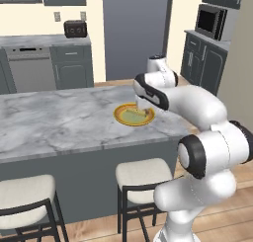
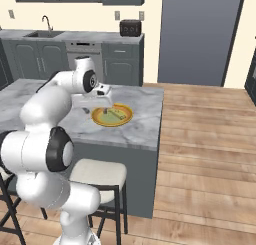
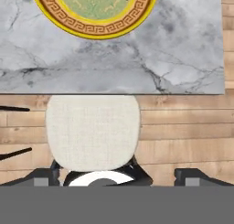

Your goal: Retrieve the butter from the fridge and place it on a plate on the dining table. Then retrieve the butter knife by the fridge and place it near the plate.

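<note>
- We see butter (image 2: 117,114) lying on plate (image 2: 112,115), frame centre, on table (image 2: 140,124).
- Gripper (image 2: 106,108) released, above plate's edge, grasping nothing.
- Stool (image 3: 93,130) below table edge; toaster (image 1: 75,28) upper left.

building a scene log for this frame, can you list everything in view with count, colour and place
round plate with yellow-orange rim and pale green centre: one, on the marble top near its end
small yellow butter stick: one, lying on the plate
long dining table with grey-white marble top and dark grey base: one, centre of the room
cream-cushioned stools with black frames: two, tucked along the table's near side
dark toaster: one, on the back counter
steel dishwasher: one, set under the back counter
dark microwave: one, in the cabinets on the side wall
sink tap: one, on the back counter
wooden plank floor: light brown, around the table
robot arm: one, white with dark joints, reaching over the plate; fingers open
</note>
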### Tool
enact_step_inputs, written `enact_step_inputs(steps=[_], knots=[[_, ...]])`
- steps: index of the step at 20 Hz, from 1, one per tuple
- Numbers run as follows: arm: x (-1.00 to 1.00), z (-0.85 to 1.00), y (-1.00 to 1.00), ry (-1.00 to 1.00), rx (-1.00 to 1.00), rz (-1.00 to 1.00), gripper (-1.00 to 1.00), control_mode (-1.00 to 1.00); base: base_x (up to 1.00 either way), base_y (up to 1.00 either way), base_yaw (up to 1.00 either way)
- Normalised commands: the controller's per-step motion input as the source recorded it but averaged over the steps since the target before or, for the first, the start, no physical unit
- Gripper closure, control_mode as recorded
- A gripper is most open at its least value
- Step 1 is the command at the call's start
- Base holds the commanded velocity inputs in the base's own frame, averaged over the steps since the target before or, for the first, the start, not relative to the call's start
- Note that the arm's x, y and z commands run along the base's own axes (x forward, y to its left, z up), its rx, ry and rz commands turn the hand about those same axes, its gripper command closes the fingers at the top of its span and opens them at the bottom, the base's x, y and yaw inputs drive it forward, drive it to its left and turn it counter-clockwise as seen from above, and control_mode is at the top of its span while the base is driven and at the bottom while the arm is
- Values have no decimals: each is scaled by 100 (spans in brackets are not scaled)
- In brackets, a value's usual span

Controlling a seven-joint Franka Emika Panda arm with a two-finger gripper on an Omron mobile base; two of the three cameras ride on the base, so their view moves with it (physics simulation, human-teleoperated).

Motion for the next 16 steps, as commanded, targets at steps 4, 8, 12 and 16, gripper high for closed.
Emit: enact_step_inputs(steps=[4, 8, 12, 16], knots=[[-89, 44, 1, -5, 0, -9, -100, -100, 0, 0, 0], [-84, 44, 3, 0, 0, -4, -100, -100, 0, 0, 0], [-97, 28, 5, 0, 4, 0, -100, -100, 0, 0, 0], [-97, 16, 6, 0, 3, 0, -100, -100, 0, 0, 0]])
